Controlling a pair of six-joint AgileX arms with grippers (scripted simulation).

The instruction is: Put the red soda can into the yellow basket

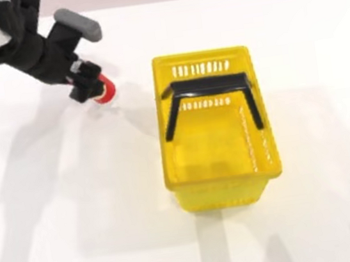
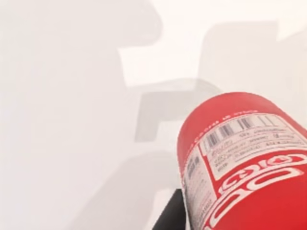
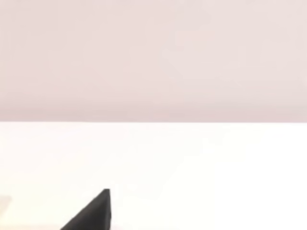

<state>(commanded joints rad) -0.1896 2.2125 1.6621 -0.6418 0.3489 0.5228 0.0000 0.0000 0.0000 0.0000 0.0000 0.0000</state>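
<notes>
Top view: the left end effector (image 1: 91,85), at the table's (image 1: 55,205) far left, is clenched on the red soda can (image 1: 106,88). Bare table separates it from the yellow basket (image 1: 224,186) to its right. The can's barcode label shows in the left wrist view (image 2: 244,158).

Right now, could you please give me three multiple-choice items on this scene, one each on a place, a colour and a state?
1. Where is the red soda can?
A. inside the yellow basket
B. left of the yellow basket
C. right of it

2. What colour are the basket's handles?
A. black
B. red
C. white

3. What is the left gripper doing?
A. parked, open
B. shut on the can
C. holding a handle

Answers: 1 B, the top view shows the can left of the basket. 2 A, black bars cross the rim. 3 B, its fingers clasp the can.
</notes>
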